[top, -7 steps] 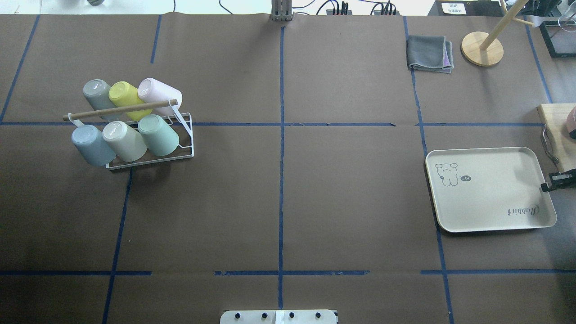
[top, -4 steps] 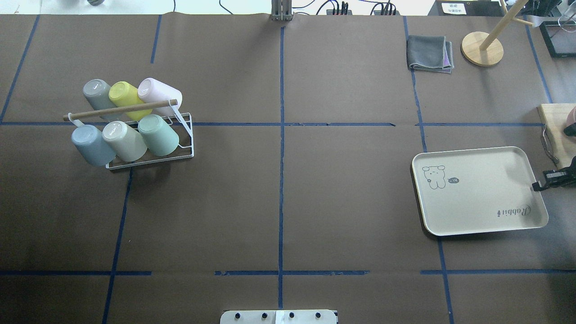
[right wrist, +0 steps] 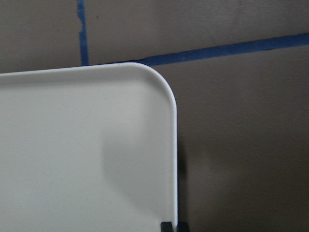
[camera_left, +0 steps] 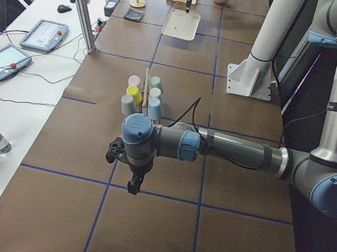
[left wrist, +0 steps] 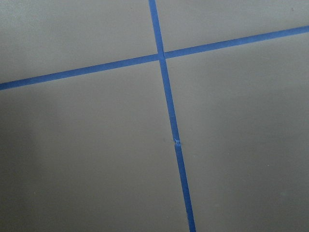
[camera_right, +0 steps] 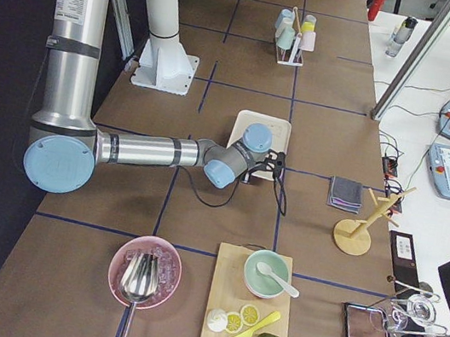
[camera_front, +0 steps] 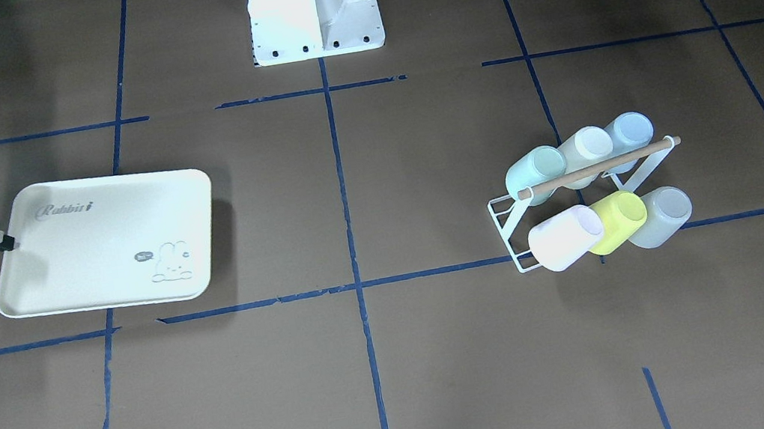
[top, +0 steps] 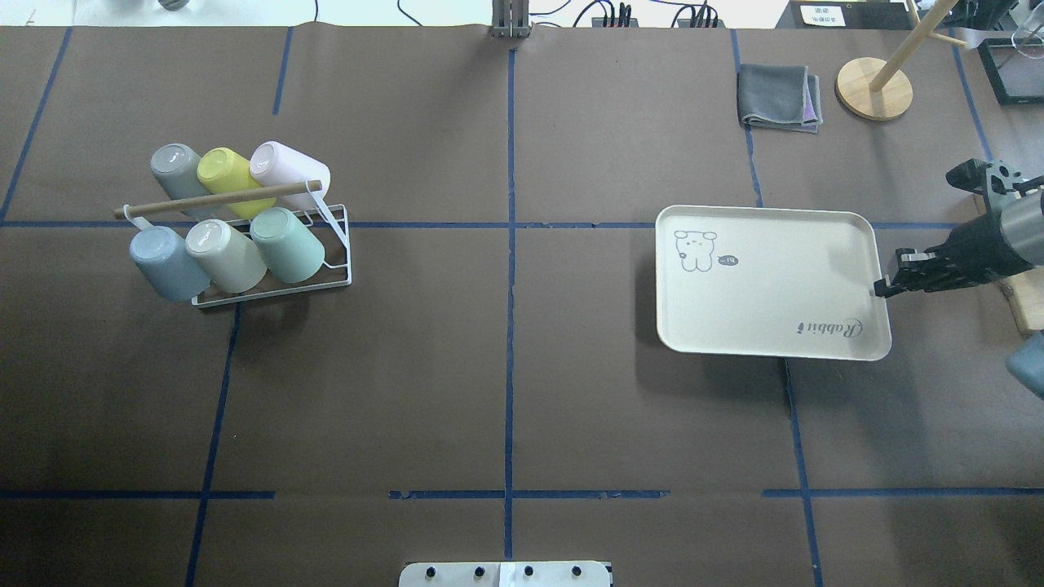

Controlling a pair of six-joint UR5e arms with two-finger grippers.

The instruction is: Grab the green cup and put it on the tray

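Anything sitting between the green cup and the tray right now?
Nothing. In the overhead view the stretch from the green cup on its rack to the tray is bare table, crossed only by blue tape lines.

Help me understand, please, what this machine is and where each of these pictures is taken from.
This is a two-armed robot at a brown table; each arm ends in a two-finger gripper. Two pictures look down from fixed cameras, one behind the robot, one facing it; two look along the table from its ends; two come from wrist cameras. The right gripper pinches the rim of the cream tray. The left gripper hangs over bare table; I cannot tell if it is open. The green cup rests with five other cups on a white wire rack.
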